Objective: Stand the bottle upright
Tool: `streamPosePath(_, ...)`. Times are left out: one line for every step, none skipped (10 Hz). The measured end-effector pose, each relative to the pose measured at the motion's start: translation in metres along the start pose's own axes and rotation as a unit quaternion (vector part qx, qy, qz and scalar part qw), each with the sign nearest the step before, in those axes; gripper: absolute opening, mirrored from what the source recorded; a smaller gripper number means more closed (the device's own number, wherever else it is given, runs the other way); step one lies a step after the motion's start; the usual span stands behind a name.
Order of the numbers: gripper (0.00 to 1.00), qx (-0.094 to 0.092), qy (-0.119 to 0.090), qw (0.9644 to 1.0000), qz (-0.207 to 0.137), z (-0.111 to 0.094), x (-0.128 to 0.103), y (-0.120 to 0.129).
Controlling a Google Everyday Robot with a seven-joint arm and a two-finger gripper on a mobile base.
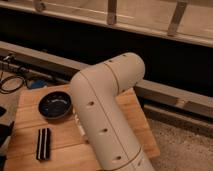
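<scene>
The bottle (pixel 77 122) shows only as a small pale white sliver on the wooden table (pixel 30 107), just right of the black bowl (pixel 55 105). The rest of it is hidden behind my arm, so I cannot tell whether it lies or stands. My arm's thick white elbow and forearm (pixel 107 110) fill the middle of the camera view and cover the table's centre. My gripper is not in view.
A black striped rectangular block (pixel 43 144) lies near the table's front left. Cables (pixel 12 82) lie on the floor behind the table's left end. A dark wall with a railing runs behind. Gravel floor is at the right.
</scene>
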Motion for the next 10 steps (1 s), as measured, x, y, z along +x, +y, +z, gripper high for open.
streamPosePath(0.19, 0.002, -0.004, 1.0000, -0.006, -0.002, 0.000, 0.003)
streamPosePath(0.19, 0.004, -0.022, 0.9995, -0.024, -0.007, 0.000, 0.013)
streamPosePath(0.19, 0.004, -0.036, 0.9987, -0.036, -0.014, 0.000, 0.024)
streamPosePath(0.19, 0.003, -0.055, 0.9970, -0.055, -0.030, 0.004, 0.043)
streamPosePath(0.19, 0.001, -0.071, 0.9950, -0.070, -0.045, 0.008, 0.062)
streamPosePath(0.19, -0.004, -0.078, 0.9936, -0.081, -0.063, 0.017, 0.084)
streamPosePath(0.19, -0.007, -0.083, 0.9931, -0.082, -0.075, 0.023, 0.096)
streamPosePath(0.19, -0.014, -0.090, 0.9925, -0.082, -0.090, 0.030, 0.108)
streamPosePath(0.19, -0.019, -0.095, 0.9921, -0.081, -0.098, 0.033, 0.111)
streamPosePath(0.19, -0.026, -0.099, 0.9918, -0.077, -0.105, 0.038, 0.113)
